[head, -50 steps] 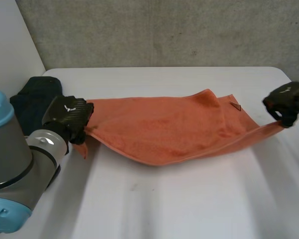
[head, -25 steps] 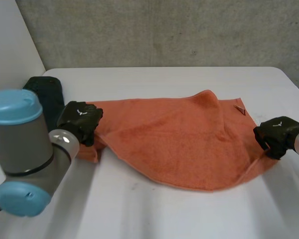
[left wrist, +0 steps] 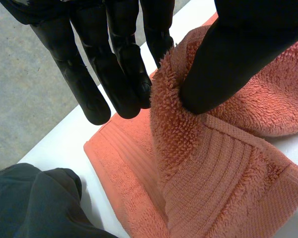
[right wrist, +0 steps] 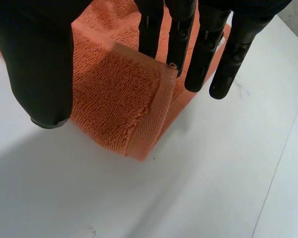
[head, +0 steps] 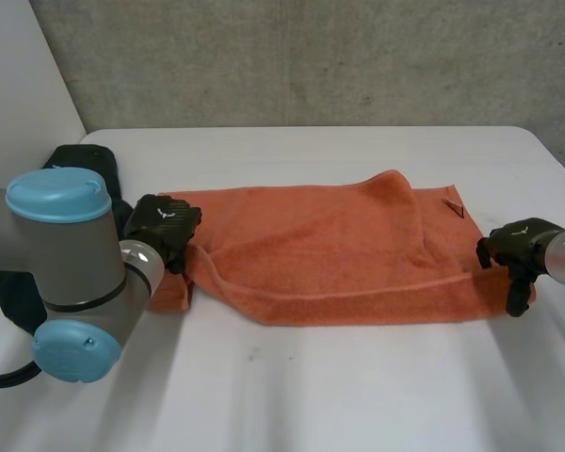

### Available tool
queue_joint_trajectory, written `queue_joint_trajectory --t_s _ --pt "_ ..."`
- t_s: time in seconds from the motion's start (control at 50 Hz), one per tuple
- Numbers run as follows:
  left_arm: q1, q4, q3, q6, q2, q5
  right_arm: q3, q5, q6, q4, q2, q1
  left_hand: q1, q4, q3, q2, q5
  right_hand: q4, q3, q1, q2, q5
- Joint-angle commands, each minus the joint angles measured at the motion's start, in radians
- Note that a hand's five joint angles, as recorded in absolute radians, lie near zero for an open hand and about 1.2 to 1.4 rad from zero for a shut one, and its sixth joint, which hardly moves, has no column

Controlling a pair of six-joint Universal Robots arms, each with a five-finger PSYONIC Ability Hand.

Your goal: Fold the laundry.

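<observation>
**Item: orange towel [head: 330, 250].** It lay across the middle of the white table [head: 358, 395]. It looked doubled over along its length, with one end at each of your hands. A soft hump stood in the upper layer right of centre. At the left end the lower layer stuck out past the upper.

**Left hand [head: 162, 226].** You had it at the towel's left end. The thumb [left wrist: 233, 59] pressed a ridge of cloth against the fingers [left wrist: 124, 74], a firm pinch near the corner.

**Right hand [head: 513, 247].** You had it at the near right corner, low to the table. The corner sat between the thumb [right wrist: 42, 59] and the straight fingers [right wrist: 203, 44], held lightly.

**Dark garment [head: 80, 165].** It was bunched by your left arm [head: 66, 273]. It lay near the towel's left end, with a strip of table between them.

**Step, as judged:** you were setting down the lengthwise fold.

**Handling note:**
- You would have done well to draw the two ends gently apart first, so the hump flattened.
- The left corner needed squaring over the layer beneath it.
- Both pinches were best released together and the hands lifted straight up, because the terry pile could cling to the fingertips and drag the fold open.
- Your left hand needed to stay clear of the dark garment.
</observation>
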Motion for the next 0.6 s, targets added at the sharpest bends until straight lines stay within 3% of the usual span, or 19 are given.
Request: queue_joint_trajectory --t_s 0.02,0.24,0.34,0.48,0.6 --pt "-0.002 -0.002 -0.018 -0.001 0.002 0.001 -0.005 0.005 -0.019 -0.034 0.011 0.005 0.250 0.195 0.203 0.199 0.250 0.013 0.012 0.069 0.007 0.012" --pt "0.006 -0.002 -0.041 0.000 0.014 -0.001 -0.045 0.047 -0.025 -0.046 0.097 0.005 0.250 0.195 0.203 0.199 0.250 0.118 0.118 0.174 0.112 0.117" --pt "0.004 -0.001 -0.052 0.000 0.014 0.001 -0.063 0.059 -0.020 -0.040 0.109 0.007 0.250 0.195 0.203 0.199 0.250 0.879 0.879 0.936 0.874 0.879" --pt "0.004 -0.010 -0.053 0.011 0.050 -0.001 -0.091 0.044 0.018 -0.011 0.026 0.005 0.250 0.195 0.203 0.199 0.250 0.881 0.880 0.937 0.875 0.880" --pt "0.003 -0.086 -0.048 0.025 0.181 0.007 -0.145 -0.002 0.040 0.075 -0.193 -0.003 0.250 0.195 0.203 0.199 0.250 0.881 0.880 0.937 0.875 0.880"
